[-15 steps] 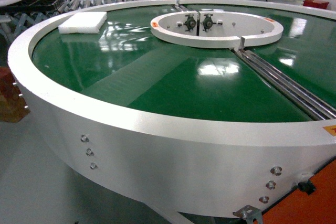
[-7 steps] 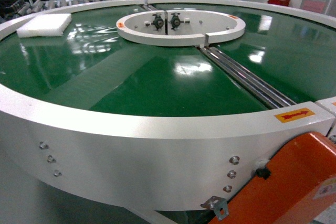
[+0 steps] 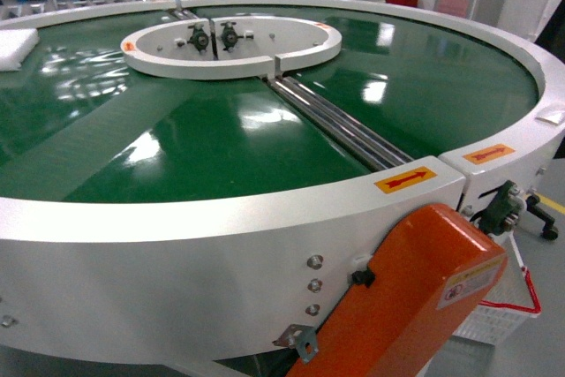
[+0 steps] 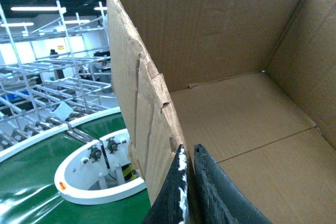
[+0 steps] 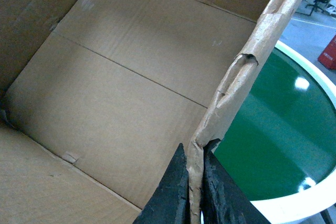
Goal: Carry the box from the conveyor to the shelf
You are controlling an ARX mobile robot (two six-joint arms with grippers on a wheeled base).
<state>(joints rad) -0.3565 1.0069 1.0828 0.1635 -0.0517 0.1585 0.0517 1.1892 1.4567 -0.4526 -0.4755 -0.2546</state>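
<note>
Brown corrugated cardboard, the box [image 4: 247, 114] hangs between both arms above the conveyor [image 3: 221, 143]: left end effector [image 4: 188, 182] clamps its left wall, right end effector [image 5: 195, 192] its right wall, equally near.

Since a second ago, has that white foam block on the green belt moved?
Cannot tell. The foam block slid left in view, but so did the hub; the camera turned.

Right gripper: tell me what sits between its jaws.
The box: its torn wall is pinched in the right gripper, seen in the right wrist view.
</note>
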